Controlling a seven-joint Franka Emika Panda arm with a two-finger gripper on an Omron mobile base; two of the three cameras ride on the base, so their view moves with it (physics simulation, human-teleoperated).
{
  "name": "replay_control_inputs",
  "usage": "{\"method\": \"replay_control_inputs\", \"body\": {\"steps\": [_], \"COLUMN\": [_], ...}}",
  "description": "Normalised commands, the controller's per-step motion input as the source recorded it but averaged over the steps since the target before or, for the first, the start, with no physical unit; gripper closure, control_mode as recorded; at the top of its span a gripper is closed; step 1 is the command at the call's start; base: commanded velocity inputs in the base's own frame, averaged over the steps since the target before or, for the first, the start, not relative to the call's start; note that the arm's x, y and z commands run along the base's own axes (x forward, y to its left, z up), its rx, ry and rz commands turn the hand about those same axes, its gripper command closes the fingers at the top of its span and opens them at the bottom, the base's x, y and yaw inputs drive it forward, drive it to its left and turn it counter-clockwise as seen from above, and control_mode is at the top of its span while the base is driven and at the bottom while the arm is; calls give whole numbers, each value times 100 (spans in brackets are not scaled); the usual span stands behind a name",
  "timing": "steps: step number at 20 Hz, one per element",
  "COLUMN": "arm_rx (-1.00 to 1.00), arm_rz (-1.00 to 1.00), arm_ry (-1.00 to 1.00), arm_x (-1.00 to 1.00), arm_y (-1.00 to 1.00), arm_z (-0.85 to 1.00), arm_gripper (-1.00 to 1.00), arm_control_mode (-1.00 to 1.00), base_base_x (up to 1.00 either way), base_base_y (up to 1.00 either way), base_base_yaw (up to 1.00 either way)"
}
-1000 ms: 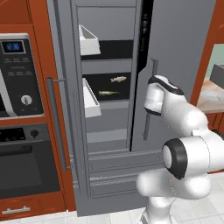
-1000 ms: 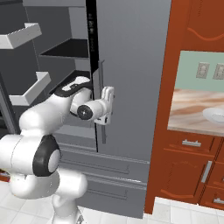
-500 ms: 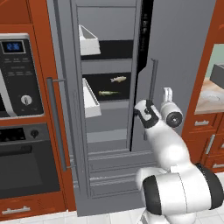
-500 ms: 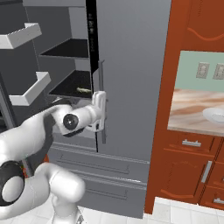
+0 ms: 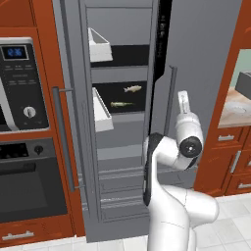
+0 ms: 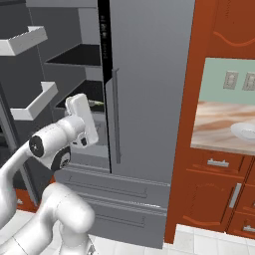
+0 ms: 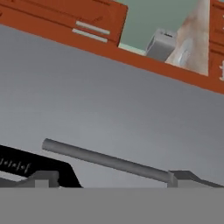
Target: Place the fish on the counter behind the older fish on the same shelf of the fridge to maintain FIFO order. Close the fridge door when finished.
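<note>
Left base view: fridge (image 5: 196,63) left door open, two fish on its shelf (image 5: 120,109), plump fish (image 5: 132,88) behind slim older fish (image 5: 120,104). Right base view: hand (image 6: 82,119) empty beside the fridge handle (image 6: 116,114). Hand view: fingers wide apart, holding nothing, handle just ahead. Fish likely light, slippery; grip mid-body.

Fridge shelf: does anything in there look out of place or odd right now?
Nothing stands out. Two fish lie flat on the shelf, the fish behind the older fish. The left door stands open.
</note>
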Motion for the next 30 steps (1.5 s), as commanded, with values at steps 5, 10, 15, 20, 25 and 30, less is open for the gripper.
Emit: {"method": "replay_control_inputs", "body": {"steps": [5, 10, 15, 20, 25, 30], "arm_rx": [-23, -23, -20, -19, -18, -14], "arm_rz": [5, 1, 11, 12, 5, 0], "arm_ry": [15, 14, -1, -6, -1, 0], "arm_x": [-77, -87, -100, -91, -13, 63], "arm_y": [82, 96, 57, 76, 99, 99], "arm_z": [66, 4, -40, -40, -29, -32], "arm_gripper": [-100, -100, -100, -100, -100, -100], "arm_control_mode": [-100, -100, -100, -100, -100, -100], "base_base_x": [0, 0, 0, 0, 0, 0], "base_base_y": [0, 0, 0, 0, 0, 0], "base_base_yaw": [0, 0, 0, 0, 0, 0]}}
